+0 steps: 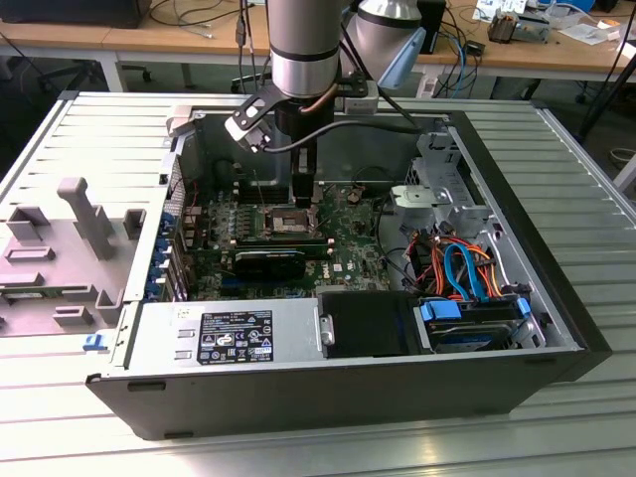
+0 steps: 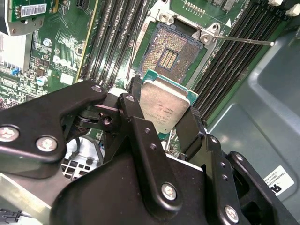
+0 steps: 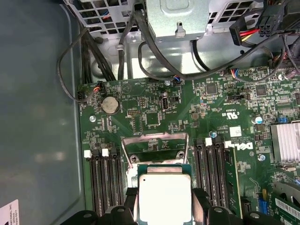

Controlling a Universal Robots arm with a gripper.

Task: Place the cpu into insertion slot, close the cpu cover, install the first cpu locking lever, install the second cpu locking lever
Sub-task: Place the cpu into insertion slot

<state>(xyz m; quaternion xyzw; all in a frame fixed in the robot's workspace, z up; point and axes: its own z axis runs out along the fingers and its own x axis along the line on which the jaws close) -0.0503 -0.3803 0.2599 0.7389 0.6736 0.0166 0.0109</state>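
My gripper (image 2: pixel 161 113) is shut on the cpu (image 2: pixel 165 108), a flat square chip with a dull silver top, its black fingers (image 2: pixel 135 104) pressing two opposite edges. In the second wrist view the insertion slot (image 2: pixel 174 49) lies open just beyond the chip, its pin field bare, and the chip hangs tilted above its near edge. In the first wrist view the cpu (image 3: pixel 164 199) sits between the fingers (image 3: pixel 200 202), and the cpu cover (image 3: pixel 157 146) stands raised behind it. In the exterior view the gripper (image 1: pixel 304 199) hangs inside the case over the slot (image 1: pixel 281 221).
A thin locking lever (image 2: pixel 248 42) sticks out beside the socket. Long black memory slots (image 3: pixel 213 173) flank it on both sides. A black card (image 1: pixel 270 263), a power supply (image 1: pixel 229 333), a drive cage with cables (image 1: pixel 467 278) and the case walls (image 1: pixel 556 268) surround the board.
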